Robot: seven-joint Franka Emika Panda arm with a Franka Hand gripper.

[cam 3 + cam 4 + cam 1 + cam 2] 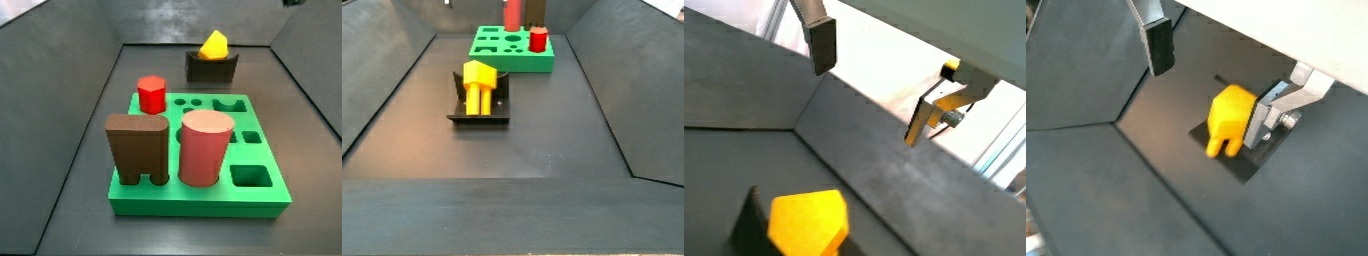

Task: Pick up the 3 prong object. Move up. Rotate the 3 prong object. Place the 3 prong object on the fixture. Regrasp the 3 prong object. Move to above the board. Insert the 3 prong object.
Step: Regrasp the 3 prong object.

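The yellow 3 prong object (478,84) rested on the dark fixture (477,112), well apart from the green board (512,50) at the far end of the grey floor. In a side view it showed as a yellow tip (213,43) rising from the fixture's (211,67) notch, behind the board (201,195). On the board stood a red hexagonal peg (151,95), a pink cylinder (206,147) and a brown arch block (136,149). The hand (1213,70) hung above the object (1228,119), its two silver fingers (1157,45) spread apart and gripping nothing.
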